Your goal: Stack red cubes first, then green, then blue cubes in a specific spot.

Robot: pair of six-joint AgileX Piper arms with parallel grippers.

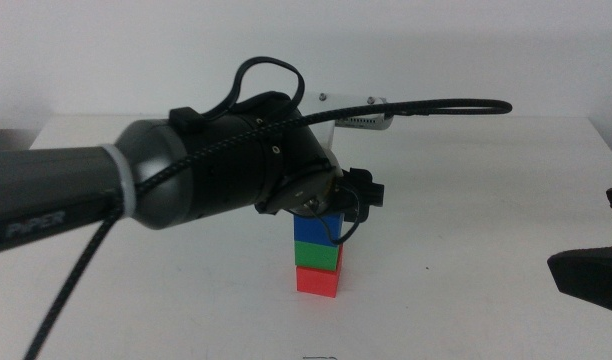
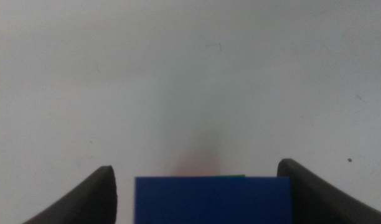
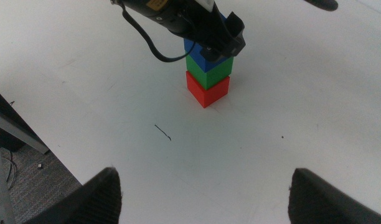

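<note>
Middle view: right gripper point(image 1: 596, 262) waits at near right edge, well apart from stack, jaws spread wide with nothing between them. Mid-table, on white table point(image 1: 466, 180), three cubes stacked: red cube point(image 1: 317, 279) at bottom, green cube point(image 1: 316, 254) on it, blue cube point(image 1: 320, 226) on top. Left gripper point(image 1: 331, 205) over stack from left; jaws spread either side of blue cube, small gaps showing in left wrist view, not clamping it.
</note>
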